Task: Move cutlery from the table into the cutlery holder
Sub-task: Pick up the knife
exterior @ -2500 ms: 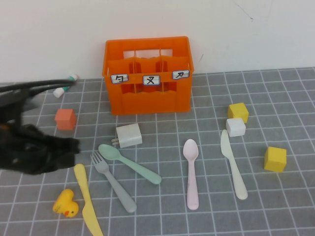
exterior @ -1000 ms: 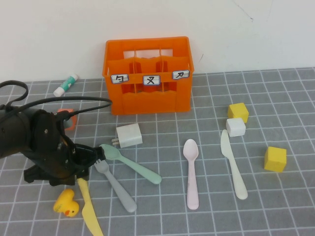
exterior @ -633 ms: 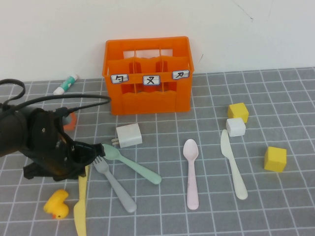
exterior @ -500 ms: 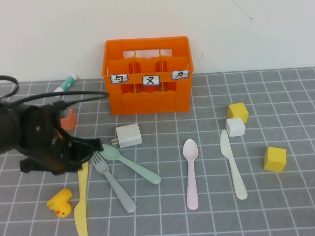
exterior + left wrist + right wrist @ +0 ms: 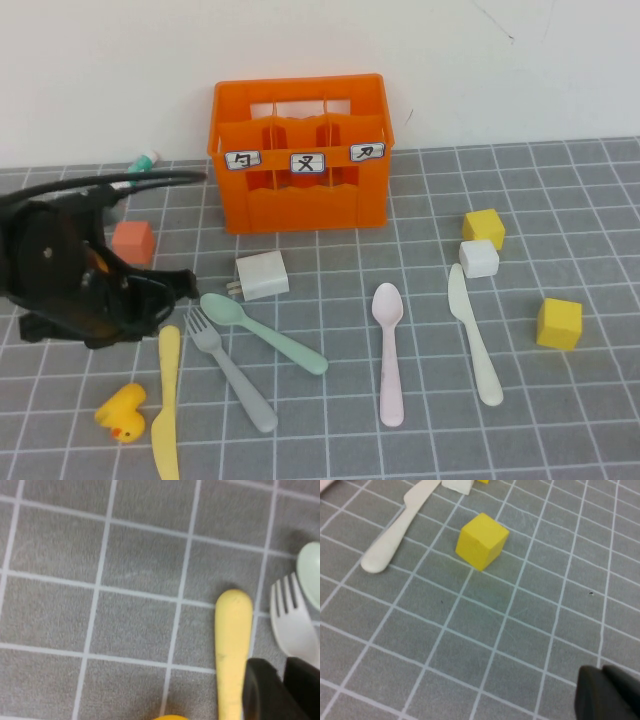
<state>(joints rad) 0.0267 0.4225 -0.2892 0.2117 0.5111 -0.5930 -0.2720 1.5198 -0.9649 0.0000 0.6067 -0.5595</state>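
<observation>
On the left side of the tabletop [image 5: 560, 190], the left hand [image 5: 178, 285] is held well above the surface, just beyond the handle end of the yellow knife [image 5: 165, 400], which lies flat and ungripped near the front edge. In the left wrist view the dark fingertips [image 5: 262, 690] are seen slightly apart and opening, overlapping the knife's edge [image 5: 232, 650] beside the grey fork [image 5: 295, 625]; nothing is clamped. Such a pose is judged to suit an approach to the knife, though the barely open fingers cannot yet straddle the handle.

The grey fork [image 5: 232, 370] and mint-green spoon [image 5: 262, 332] are laid side by side just right of the knife, with the pink spoon [image 5: 388, 352] and cream-white knife [image 5: 473, 333] further right, all still on the tabletop. The orange cutlery holder [image 5: 300, 152] is stood at the back against the wall, its compartments apparently empty, so the task is judged barely begun.

The right hand [image 5: 607, 692] is kept out of the high view; in its wrist view it is parked above bare grid near a yellow cube [image 5: 482, 541], its fingers drawn together on nothing. A rubber duck [image 5: 124, 412], a white charger block [image 5: 262, 275] and an orange cube [image 5: 132, 242] are left close to the working arm and could be knocked.
</observation>
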